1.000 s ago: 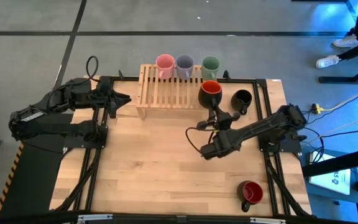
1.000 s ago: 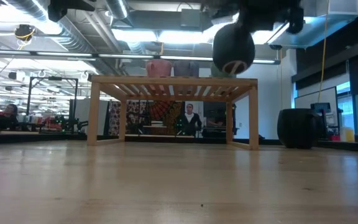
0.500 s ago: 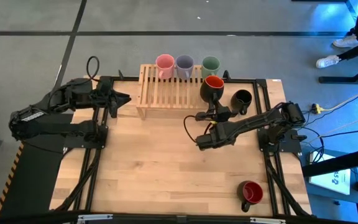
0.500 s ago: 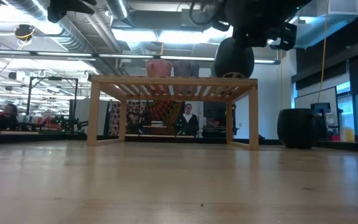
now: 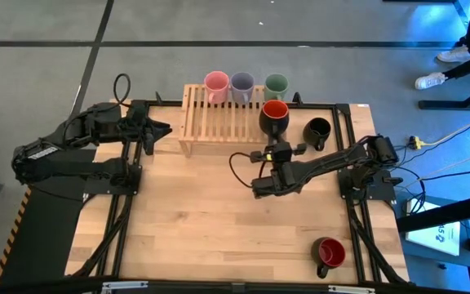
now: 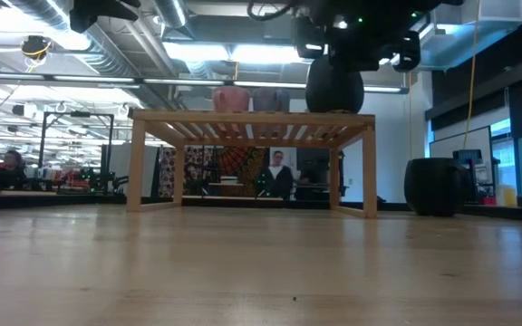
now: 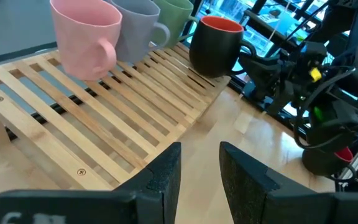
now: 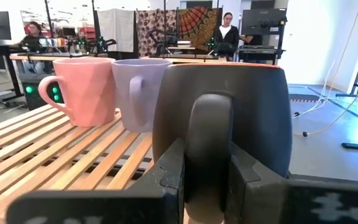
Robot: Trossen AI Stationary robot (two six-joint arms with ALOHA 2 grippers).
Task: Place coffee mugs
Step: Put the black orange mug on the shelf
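Your left gripper (image 5: 163, 129) waits just off the wooden rack's (image 5: 219, 124) left end, jaws slightly apart and empty. On the rack, along its far edge, stand the pink mug (image 5: 216, 82), lavender-grey mug (image 5: 241, 82) and green mug (image 5: 277, 83). Your right gripper (image 5: 277, 147) has its jaws clamped on the handle of the orange-red-lined mug (image 5: 274, 117), at the rack's right end just before the green one. The black mug (image 5: 317, 131) sits on the surface right of the rack.
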